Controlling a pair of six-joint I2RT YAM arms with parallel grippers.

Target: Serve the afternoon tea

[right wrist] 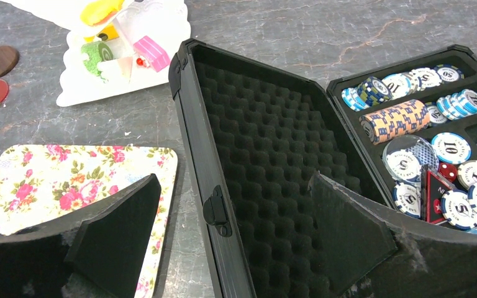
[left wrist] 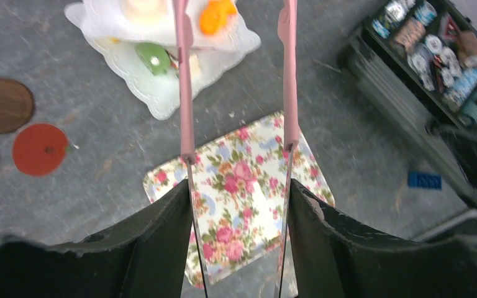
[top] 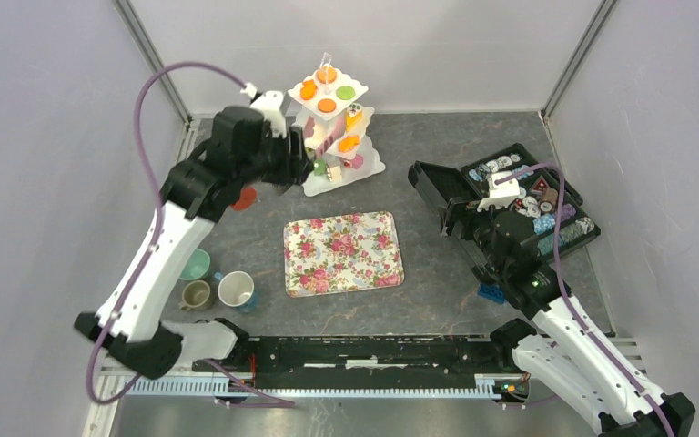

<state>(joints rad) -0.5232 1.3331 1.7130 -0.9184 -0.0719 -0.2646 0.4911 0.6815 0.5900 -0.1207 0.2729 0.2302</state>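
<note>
A white tiered cake stand (top: 332,127) at the back holds orange, green, pink and yellow toy cakes; it also shows in the left wrist view (left wrist: 161,93). My left gripper (top: 302,155) holds pink-tipped metal tongs (left wrist: 184,81), whose two arms stand apart and reach over the stand; their tips are out of view. A red-orange saucer (left wrist: 40,149) and a brown saucer (left wrist: 2,105) lie left of the stand. Teal (top: 195,265), tan (top: 197,294) and white (top: 236,289) cups stand at the near left. My right gripper (right wrist: 233,186) is open and empty over the black case's lid edge.
A floral tray (top: 343,252) lies in the middle of the table. An open black case (top: 528,196) with poker chips sits at the right. A small blue brick (top: 491,293) lies near the case's front. Walls close in the table's left, right and back.
</note>
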